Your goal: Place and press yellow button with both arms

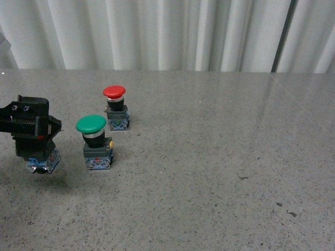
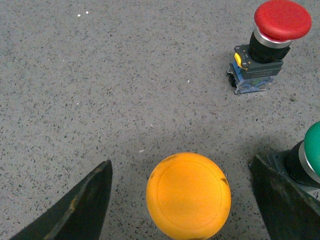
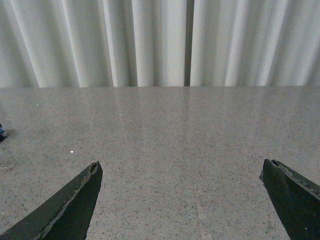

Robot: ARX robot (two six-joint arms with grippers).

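I see a grey speckled table (image 1: 220, 157); behind it hangs a white curtain (image 1: 157, 31) with long folds; the table shines a little.

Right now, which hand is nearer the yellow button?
Left. The left hand straddles the yellow button, a finger on each side of its cap. The right hand points across the table toward the curtain, nothing between its fingers, outside the front view.

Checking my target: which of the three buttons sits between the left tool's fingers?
The yellow button: its cap shows between the fingers of the left tool in the left wrist view. The green button and the red button stand outside them.
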